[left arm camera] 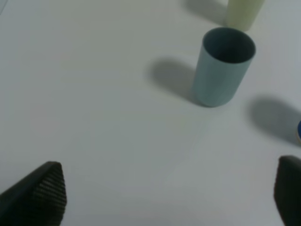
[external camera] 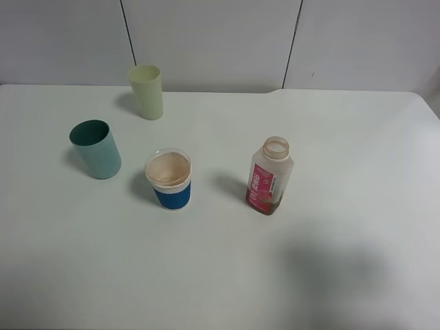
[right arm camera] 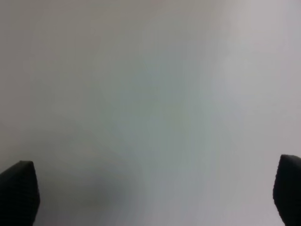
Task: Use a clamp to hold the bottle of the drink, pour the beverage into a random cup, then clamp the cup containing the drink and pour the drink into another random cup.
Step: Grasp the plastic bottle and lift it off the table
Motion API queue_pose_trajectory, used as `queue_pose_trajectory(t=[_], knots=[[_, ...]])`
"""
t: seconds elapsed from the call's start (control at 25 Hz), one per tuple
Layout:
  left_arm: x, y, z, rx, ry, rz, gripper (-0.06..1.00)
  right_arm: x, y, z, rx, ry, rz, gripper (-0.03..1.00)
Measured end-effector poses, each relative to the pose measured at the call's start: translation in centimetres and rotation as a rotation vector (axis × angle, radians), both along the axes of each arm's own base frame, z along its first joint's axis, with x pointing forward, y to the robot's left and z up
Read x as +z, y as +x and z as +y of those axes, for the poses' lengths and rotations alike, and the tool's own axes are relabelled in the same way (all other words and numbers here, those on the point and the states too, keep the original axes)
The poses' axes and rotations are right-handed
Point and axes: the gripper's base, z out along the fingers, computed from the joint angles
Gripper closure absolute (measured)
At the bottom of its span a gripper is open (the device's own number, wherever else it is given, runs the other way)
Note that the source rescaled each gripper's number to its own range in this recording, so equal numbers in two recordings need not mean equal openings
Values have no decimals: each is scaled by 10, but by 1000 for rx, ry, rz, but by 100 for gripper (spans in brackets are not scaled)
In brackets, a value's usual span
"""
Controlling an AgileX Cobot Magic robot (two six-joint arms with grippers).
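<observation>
White table [external camera: 344,275] below grey panelled wall [external camera: 206,41]. Right of centre, bottle [external camera: 269,177], upright, uncapped. At centre, blue cup [external camera: 170,180]; at left, teal tumbler [external camera: 96,149]; upper left, pale tumbler [external camera: 146,91]. Spread wide and empty: left gripper [left arm camera: 169,197], right gripper [right arm camera: 155,195].

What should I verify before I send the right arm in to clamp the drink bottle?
1. Bottle upright, neck uncapped: ok.
2. Beverage in the bottle: ok, a small dark amount at the bottom.
3. Blue-sleeved cup upright and apart from the bottle: ok.
4. Teal tumbler upright, clear of the pouring spot: ok.
5. Right gripper open and empty: ok. Left gripper likewise: ok.
6. Right gripper lined up with the bottle: cannot tell; its wrist view shows only bare table.
</observation>
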Motion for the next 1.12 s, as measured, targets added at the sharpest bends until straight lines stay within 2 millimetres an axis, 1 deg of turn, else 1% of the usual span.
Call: queue_pose_trajectory(t=[0.6, 0.92, 1.0, 1.12], knots=[[0, 0, 0, 0, 0, 0, 28, 0, 0, 0, 5, -6, 0, -3], [0, 0, 0, 0, 0, 0, 28, 0, 0, 2, 46, -21, 1, -3], [0, 0, 0, 0, 0, 0, 28, 4, 4, 3, 74, -39, -8, -3], [0, 0, 0, 0, 0, 0, 28, 19, 15, 3, 91, -62, -60, -3]])
